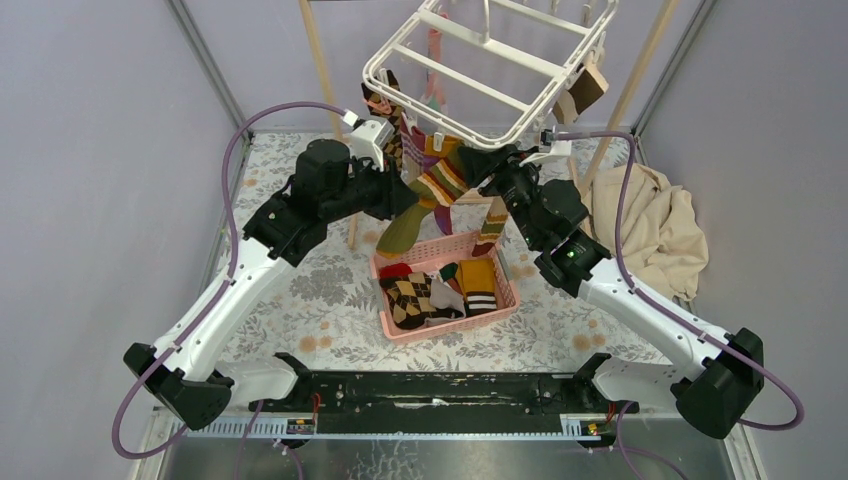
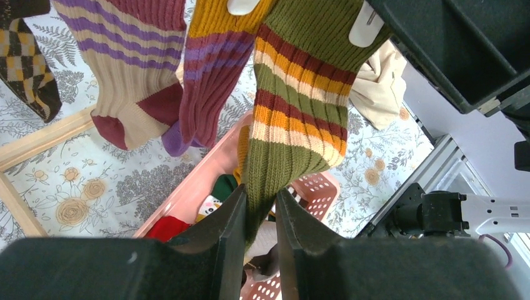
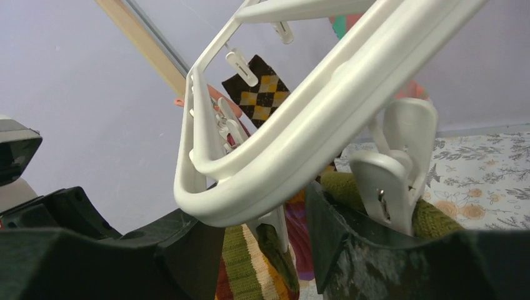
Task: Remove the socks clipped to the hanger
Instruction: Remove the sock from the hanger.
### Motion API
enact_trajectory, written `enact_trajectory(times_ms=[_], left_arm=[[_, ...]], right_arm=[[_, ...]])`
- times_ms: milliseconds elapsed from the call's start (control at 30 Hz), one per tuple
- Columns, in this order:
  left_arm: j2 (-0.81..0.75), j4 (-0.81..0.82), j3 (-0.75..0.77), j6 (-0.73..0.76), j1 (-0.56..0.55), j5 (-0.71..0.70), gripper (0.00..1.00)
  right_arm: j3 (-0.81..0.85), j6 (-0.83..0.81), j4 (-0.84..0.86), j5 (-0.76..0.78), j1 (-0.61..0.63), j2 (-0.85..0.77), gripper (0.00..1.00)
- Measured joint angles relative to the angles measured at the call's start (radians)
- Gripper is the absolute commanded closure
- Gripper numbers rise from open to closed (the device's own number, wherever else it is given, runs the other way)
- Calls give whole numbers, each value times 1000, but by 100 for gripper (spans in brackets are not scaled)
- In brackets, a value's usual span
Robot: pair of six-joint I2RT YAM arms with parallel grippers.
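sock (image 2: 300,106) pinched tight in left gripper (image 2: 260,203); right gripper (image 3: 265,228) half open under hanger (image 3: 300,131).

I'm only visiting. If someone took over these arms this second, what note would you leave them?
Left pincer: shut on the lower part of the green striped sock, which hangs from the hanger.
Right pincer: open, up under the hanger's rim, beside a clip on that sock's top.
Done: several socks lie in the pink basket.
Left to do: free this sock, then the other socks clipped up.
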Motion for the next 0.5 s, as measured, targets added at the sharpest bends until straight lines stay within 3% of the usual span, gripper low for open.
enact_trajectory(times_ms=[167,300,500], left_arm=[[-1,0,-6,0,0,6,72],[-5,0,-18,0,0,11,72],[-21,0,-45,-1,0,12,73]], right_arm=[[0,-8,19,15,2,1,75],[0,-15,30,28,2,1,88],[-1,-19,40,37,3,0,92]])
